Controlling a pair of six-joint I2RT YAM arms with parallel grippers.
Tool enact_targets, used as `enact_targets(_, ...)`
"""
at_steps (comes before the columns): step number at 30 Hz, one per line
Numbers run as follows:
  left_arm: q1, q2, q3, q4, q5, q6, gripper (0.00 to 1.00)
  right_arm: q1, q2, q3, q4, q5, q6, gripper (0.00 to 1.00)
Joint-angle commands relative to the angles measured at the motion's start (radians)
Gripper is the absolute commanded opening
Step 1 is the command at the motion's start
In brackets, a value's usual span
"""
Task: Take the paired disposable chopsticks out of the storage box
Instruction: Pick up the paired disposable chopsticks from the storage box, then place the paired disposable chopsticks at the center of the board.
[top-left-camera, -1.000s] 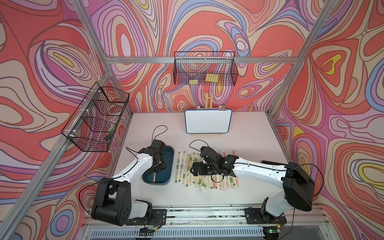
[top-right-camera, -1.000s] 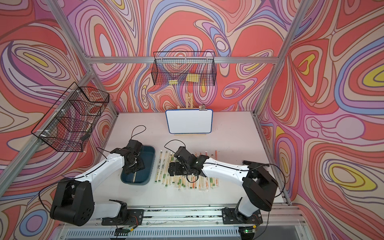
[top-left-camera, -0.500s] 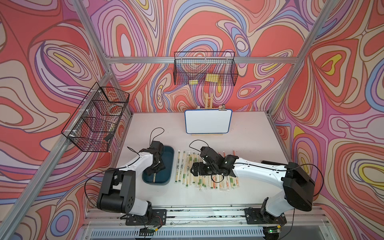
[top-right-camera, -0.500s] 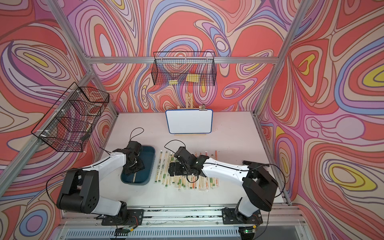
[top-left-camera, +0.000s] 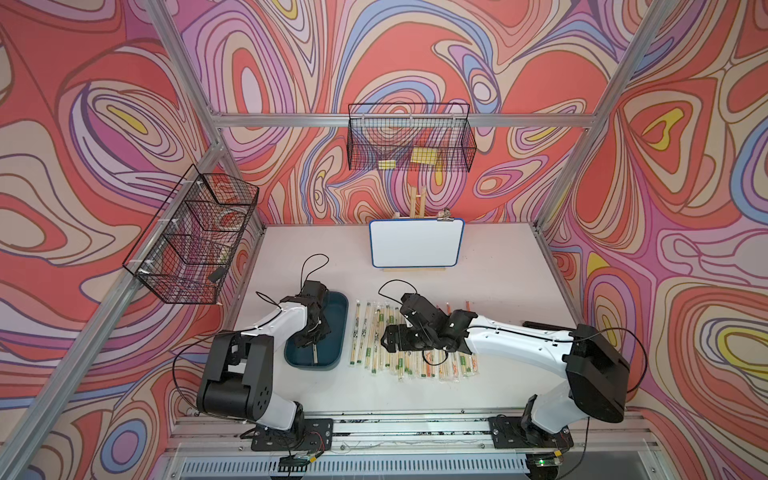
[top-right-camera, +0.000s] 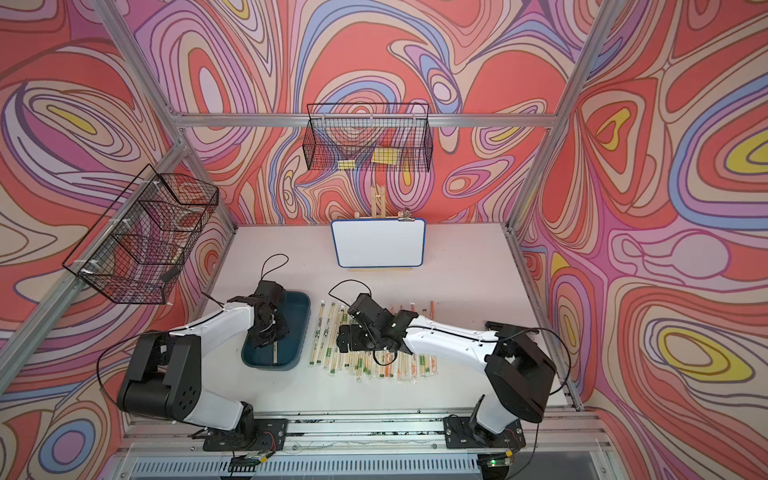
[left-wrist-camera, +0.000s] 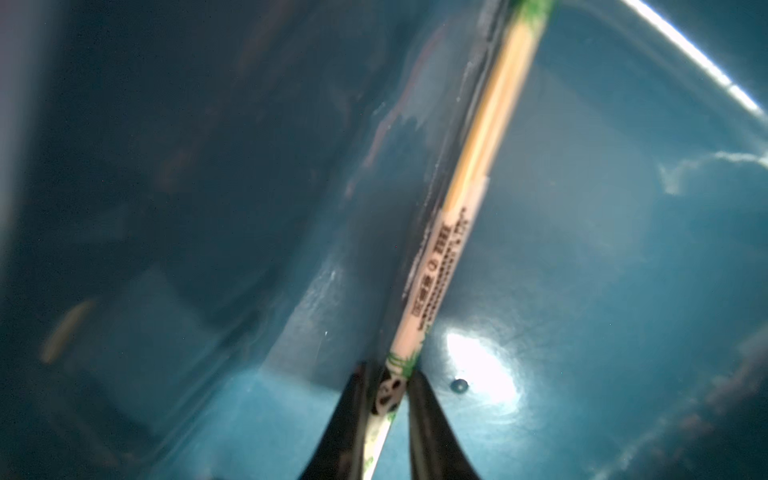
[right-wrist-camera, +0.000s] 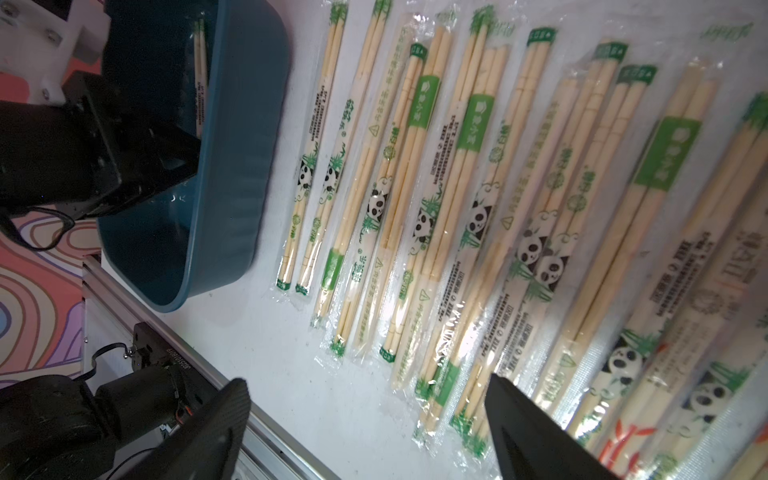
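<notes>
Well inside storage box (top-left-camera: 338, 328), chopstick pair (left-wrist-camera: 440, 266) pinched

both top views look down from high in front toward the back wall (top-left-camera: 291, 174), taking in the whole table (top-left-camera: 498, 257). the left wrist camera sits very close inside the storage box (left-wrist-camera: 623, 291), looking past the left claw (left-wrist-camera: 388, 399) along one chopstick pair (left-wrist-camera: 440, 266). the right wrist camera looks low across the table past the right claw (right-wrist-camera: 368, 384); all views share that box.
</notes>
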Motion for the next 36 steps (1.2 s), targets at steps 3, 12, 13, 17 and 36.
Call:
enact_targets(3,0.007,0.01,0.005,-0.036,0.031,0.003,0.1,0.003,-0.008,0.006,-0.005,0.01,-0.007,0.94)
enact_targets(12,0.007,-0.057,0.064,-0.104,0.056,0.022,0.0,0.002,0.002,0.01,0.004,0.002,-0.007,0.94)
enact_targets(13,0.007,-0.067,0.076,-0.113,0.06,0.025,0.0,0.002,0.004,0.012,0.004,0.002,-0.007,0.94)
enact_targets(17,0.007,-0.095,0.118,-0.155,0.071,0.043,0.0,0.002,0.008,0.013,0.008,0.0,-0.007,0.94)
enact_targets(36,-0.048,-0.233,0.3,-0.242,0.212,0.109,0.0,0.002,0.031,0.05,0.011,0.002,-0.018,0.94)
